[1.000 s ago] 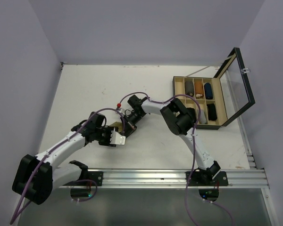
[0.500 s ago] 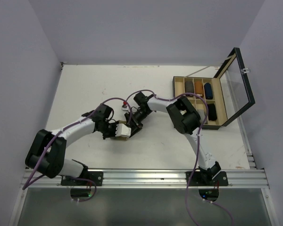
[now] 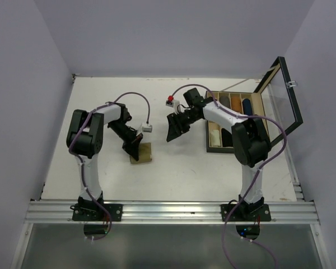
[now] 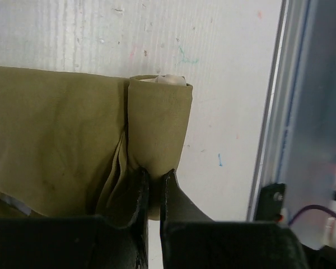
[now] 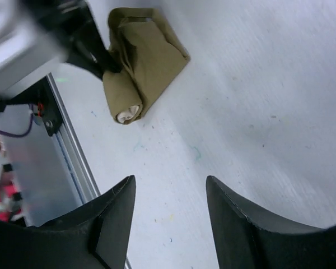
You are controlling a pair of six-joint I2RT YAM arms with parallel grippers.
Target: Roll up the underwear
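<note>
Underwear (image 3: 141,153): one olive-tan pair, lying left of centre in the overhead view. In the left wrist view (image 4: 67,134) one side is wound into a roll and the rest lies flat beside it. The right wrist view (image 5: 144,59) shows cream at the roll's open end.
Left gripper (image 3: 133,149): jaws pressed together (image 4: 154,178), pinching a fold of cloth at the foot of the roll. We judge this grip keeps the wound part from springing open.
Right gripper (image 3: 172,130): jaws spread (image 5: 169,182), holding nothing, raised over bare table and well apart from the cloth, right of it in the overhead view. We judge it stands clear to leave the other arm room.
Table (image 3: 179,174): white, scuffed, bearing the cloth.
Box (image 3: 208,130): upper right of the overhead view, lid (image 3: 282,101) propped up, with rolled items in its compartments. We take it for the place where finished rolls go.
Stage: roll partly made, not yet boxed, as we judge.
</note>
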